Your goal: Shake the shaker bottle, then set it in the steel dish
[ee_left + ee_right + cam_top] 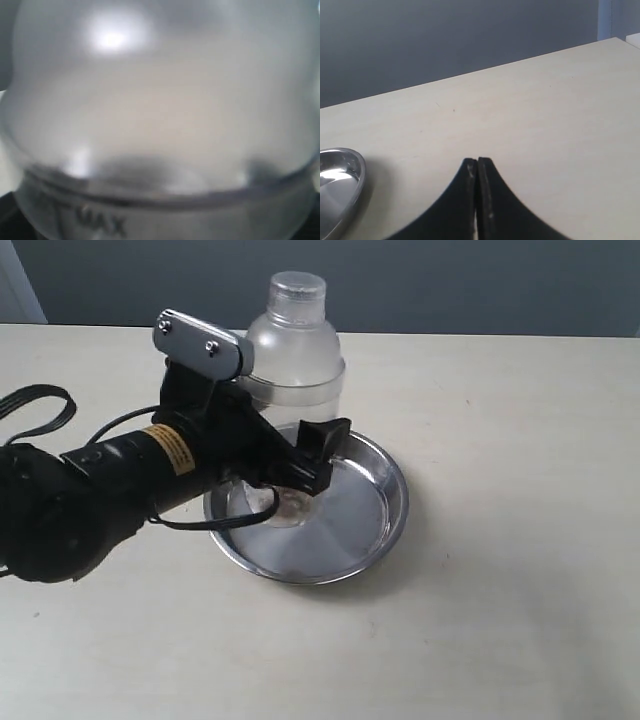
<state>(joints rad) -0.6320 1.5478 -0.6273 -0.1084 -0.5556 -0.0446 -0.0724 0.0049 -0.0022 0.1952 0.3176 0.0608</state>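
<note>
- The shaker bottle (295,350) was held upright above the steel dish (355,525), over the dish's left part as the outside camera saw it
- We saw the left gripper (300,455) spread wide around the shaker bottle just below its domed top, pinching it from both sides
- Its own camera was so near that the cloudy bottle filled the whole view
- The right gripper (477,165) had its fingers pressed together over the table (545,125) — near the dish's rim

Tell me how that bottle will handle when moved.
The bottle is tall and narrow-topped, so it may tip easily. Its smooth plastic probably slips. Little shows through its upper walls, so it is likely light.
</note>
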